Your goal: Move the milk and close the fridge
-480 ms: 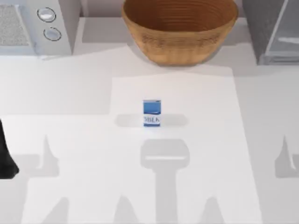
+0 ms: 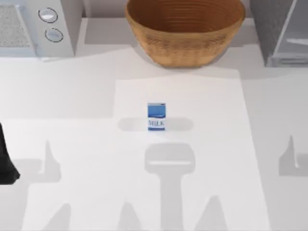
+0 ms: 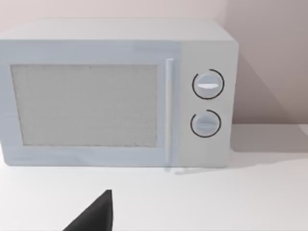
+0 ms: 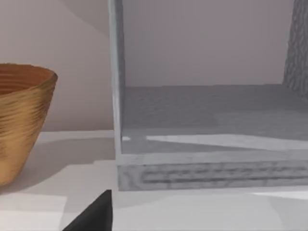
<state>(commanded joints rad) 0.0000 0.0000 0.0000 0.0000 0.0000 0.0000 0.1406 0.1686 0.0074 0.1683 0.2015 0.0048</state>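
The milk (image 2: 156, 116) is a small carton, blue above and white below, standing upright near the middle of the table. At the back right stands the fridge (image 2: 270, 29), grey and speckled, with a pale door panel (image 2: 294, 36). The right wrist view looks into the fridge (image 4: 207, 113), whose compartment is open and holds nothing. A dark part of my right gripper (image 4: 94, 216) shows there, well short of the fridge. My left arm (image 2: 6, 161) sits at the table's left edge, far from the milk. My left gripper (image 3: 94, 216) faces the white box with two knobs.
A large wicker bowl (image 2: 185, 29) stands at the back centre, behind the milk and beside the fridge (image 4: 19, 120). A white box with two round knobs (image 2: 33, 24) occupies the back left (image 3: 115, 96). Open tabletop surrounds the milk.
The arm shadow at the table's right edge has shifted slightly left. The milk and the left arm have not moved.
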